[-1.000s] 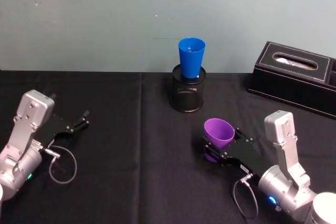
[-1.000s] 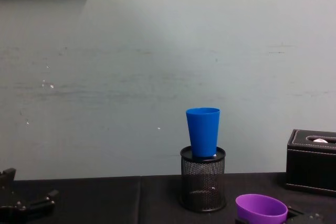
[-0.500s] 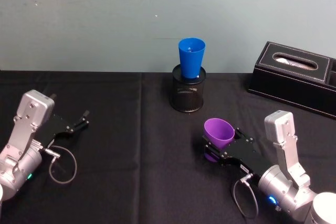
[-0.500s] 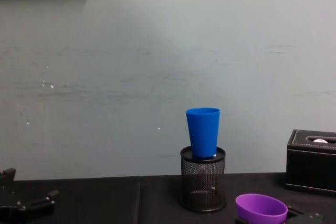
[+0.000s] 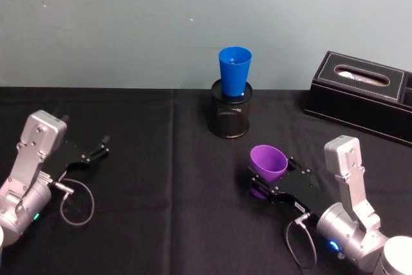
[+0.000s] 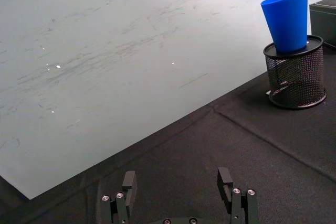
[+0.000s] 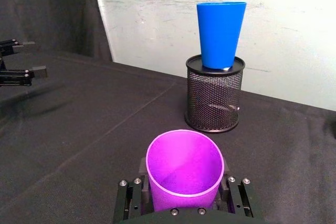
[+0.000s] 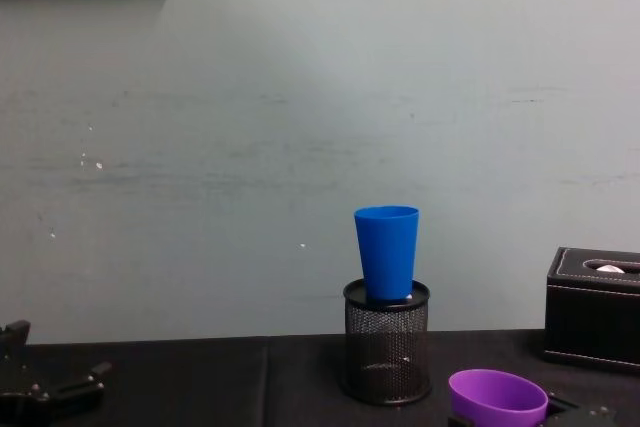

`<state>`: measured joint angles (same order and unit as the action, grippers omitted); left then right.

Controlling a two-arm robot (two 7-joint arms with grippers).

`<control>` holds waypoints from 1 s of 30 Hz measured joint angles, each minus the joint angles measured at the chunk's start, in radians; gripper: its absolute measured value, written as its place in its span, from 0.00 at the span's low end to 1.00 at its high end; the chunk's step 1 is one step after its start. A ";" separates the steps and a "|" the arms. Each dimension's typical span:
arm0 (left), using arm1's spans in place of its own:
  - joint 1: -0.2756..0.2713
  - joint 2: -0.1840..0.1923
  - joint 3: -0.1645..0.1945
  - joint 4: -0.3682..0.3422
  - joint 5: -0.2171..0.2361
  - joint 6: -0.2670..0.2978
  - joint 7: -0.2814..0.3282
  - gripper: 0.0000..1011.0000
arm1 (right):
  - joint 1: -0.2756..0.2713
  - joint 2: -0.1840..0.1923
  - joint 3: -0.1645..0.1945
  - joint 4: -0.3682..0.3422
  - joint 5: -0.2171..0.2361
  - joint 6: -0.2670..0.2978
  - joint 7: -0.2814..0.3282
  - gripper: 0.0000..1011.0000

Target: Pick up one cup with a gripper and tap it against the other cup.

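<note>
The right gripper (image 5: 262, 183) clasps the purple cup (image 5: 268, 163) between its 2 fingers, mouth up, low over the black table (image 5: 161, 178) at the robot's right front. The blue cup (image 5: 234, 71) stands upright on top of the black mesh pen holder (image 5: 230, 115) near the wall, well apart from the purple cup. The left gripper (image 5: 102, 146) rests at the table's left with its jaws spread and nothing between them.

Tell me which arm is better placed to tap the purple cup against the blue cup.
The right. Its gripper already holds the purple cup, with the blue cup straight ahead on the mesh holder. The left gripper is open, empty, far off.
</note>
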<state>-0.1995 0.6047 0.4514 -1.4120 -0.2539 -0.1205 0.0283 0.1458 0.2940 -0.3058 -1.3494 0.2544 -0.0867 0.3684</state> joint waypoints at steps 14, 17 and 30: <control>0.000 0.000 0.000 0.000 0.000 0.000 0.000 1.00 | 0.000 0.000 0.000 0.000 0.000 0.000 0.000 0.90; 0.000 0.000 0.000 0.000 0.000 0.000 0.000 1.00 | 0.000 0.000 0.000 0.000 0.000 0.000 0.000 0.96; 0.000 0.000 0.000 0.000 0.000 0.000 0.000 1.00 | 0.000 0.000 0.000 0.000 0.000 0.000 0.000 0.99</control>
<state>-0.1995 0.6047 0.4514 -1.4120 -0.2539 -0.1206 0.0282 0.1459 0.2940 -0.3058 -1.3495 0.2544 -0.0867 0.3685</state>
